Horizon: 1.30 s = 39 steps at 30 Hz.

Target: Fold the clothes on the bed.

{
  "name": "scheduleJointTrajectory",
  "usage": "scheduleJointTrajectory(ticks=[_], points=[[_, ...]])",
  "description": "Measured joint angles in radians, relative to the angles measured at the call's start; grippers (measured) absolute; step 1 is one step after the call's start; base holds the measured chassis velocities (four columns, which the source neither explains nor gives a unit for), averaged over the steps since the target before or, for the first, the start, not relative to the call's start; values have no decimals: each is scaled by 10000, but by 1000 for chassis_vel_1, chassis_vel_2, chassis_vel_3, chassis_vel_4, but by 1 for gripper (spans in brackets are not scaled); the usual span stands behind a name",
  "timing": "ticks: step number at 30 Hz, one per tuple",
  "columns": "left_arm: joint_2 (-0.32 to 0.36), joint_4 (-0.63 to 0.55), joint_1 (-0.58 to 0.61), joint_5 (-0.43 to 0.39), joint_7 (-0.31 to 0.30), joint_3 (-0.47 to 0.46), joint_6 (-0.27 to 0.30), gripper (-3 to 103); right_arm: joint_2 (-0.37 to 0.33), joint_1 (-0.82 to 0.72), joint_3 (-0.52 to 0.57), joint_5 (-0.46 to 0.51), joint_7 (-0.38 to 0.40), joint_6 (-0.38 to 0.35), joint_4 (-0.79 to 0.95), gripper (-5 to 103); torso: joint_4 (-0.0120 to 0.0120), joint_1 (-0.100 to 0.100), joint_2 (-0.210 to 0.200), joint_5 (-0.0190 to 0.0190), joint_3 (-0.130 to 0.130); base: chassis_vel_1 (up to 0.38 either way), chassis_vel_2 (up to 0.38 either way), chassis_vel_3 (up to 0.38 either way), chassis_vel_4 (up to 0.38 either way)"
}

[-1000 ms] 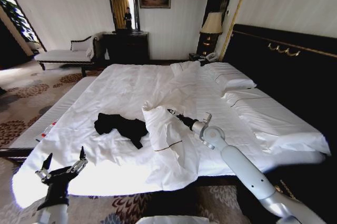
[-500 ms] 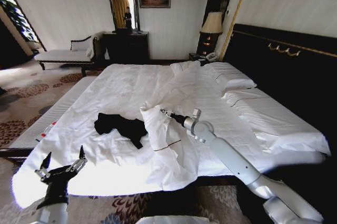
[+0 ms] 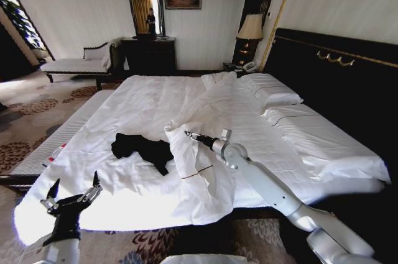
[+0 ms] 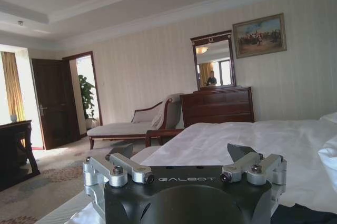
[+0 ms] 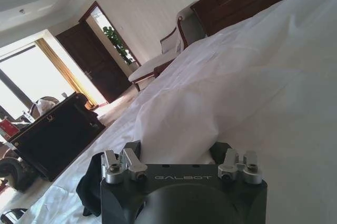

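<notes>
"GALBOT" marks right gripper [image 5: 179, 153] near clothes [image 3: 144, 148].

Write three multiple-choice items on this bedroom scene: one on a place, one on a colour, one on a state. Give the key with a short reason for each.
1. Where does the T-shirt lie?
A. On the bed, beside a folded-back duvet
B. On the carpet
C. On the chaise bench

2. What colour is the T-shirt?
A. White
B. Red
C. Black

3. How is the left end effector?
A. Shut on the T-shirt
B. Open and holding nothing
C. Shut on a pillow

Key:
1 A: the head view shows it crumpled on the white sheet, next to the folded-back duvet that the right end effector reaches over.
2 C: it is dark against the white bedding.
3 B: its fingers stand spread at the foot of the bed, with nothing between them.
</notes>
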Motion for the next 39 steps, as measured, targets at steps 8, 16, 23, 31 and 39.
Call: scheduleJointTrajectory(ticks=[8, 16, 23, 31, 39], points=[[0, 0, -46, 38, -11, 60, -17, 100, 283, 17, 18, -414, -388, 243, -330, 40, 0, 0, 0, 0, 0, 0, 0, 0, 0], [0, 0, -68, 41, -17, 74, -26, 100, 345, 15, 126, -441, -744, 356, -334, 19, 1, 0, 0, -1, 0, 0, 0, 0, 0], [0, 0, -123, -54, -17, 103, -34, 100, 60, -346, 801, -610, -1719, 984, 270, 3, 5, 1, 0, 1, 1, 0, 0, 0, 0], [0, 0, -439, -207, 75, 312, 48, 100, -705, -2457, 3305, -545, -1693, 1528, 2282, 3, 0, 0, 1, 2, 0, 0, 0, 0, 0], [1, 0, -1123, -502, 151, 780, 184, 100, -772, -6532, 7378, -1530, -1018, 2351, 4405, 3, 3, 0, 2, 3, -1, 0, 0, 0, 0]])
